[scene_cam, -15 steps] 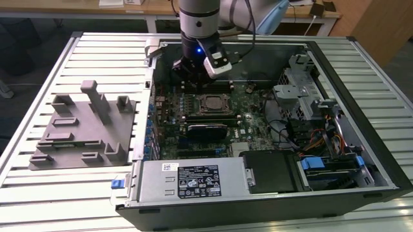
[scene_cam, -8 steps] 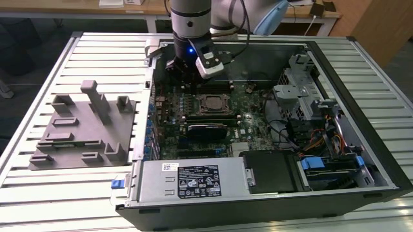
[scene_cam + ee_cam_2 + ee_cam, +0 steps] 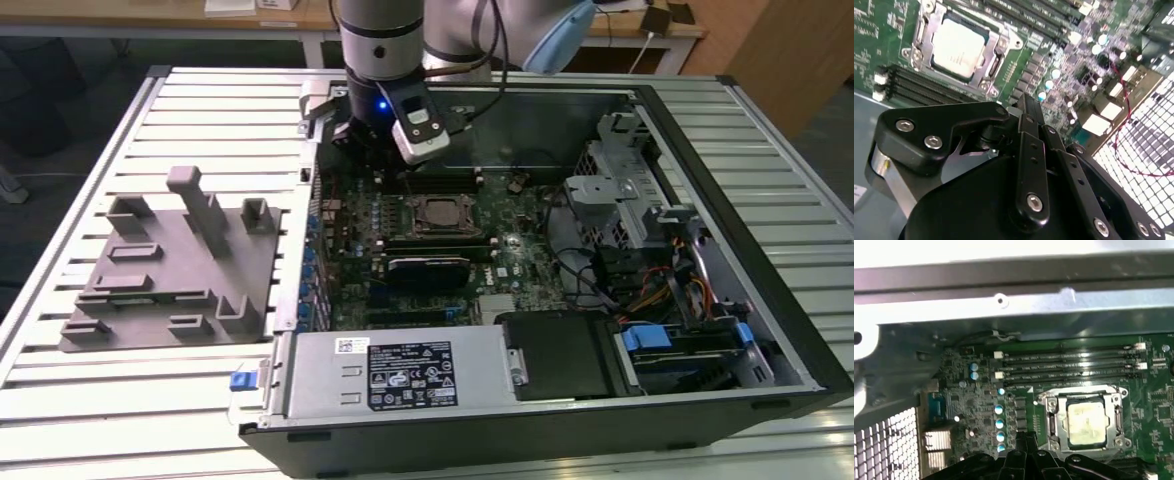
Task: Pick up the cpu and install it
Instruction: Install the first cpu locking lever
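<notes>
The cpu [image 3: 434, 213] lies flat in the motherboard socket, its silver top showing inside the metal socket frame [image 3: 434, 232]. Both wrist views show the cpu [image 3: 959, 47] [image 3: 1086, 425] seated there with nothing touching it. My gripper [image 3: 379, 160] hangs above the board near the case's far corner on the exterior view's left, a short way from the socket. In the wrist views the gripper [image 3: 1026, 102] [image 3: 1026, 438] has its black fingers pressed together with nothing between them.
A grey plastic fixture [image 3: 174, 270] with upright posts stands on the slatted table at the exterior view's left of the open computer case [image 3: 781, 330]. A power supply [image 3: 400, 375] sits at the case's near side. Drive bays and cables [image 3: 641, 260] fill the exterior view's right.
</notes>
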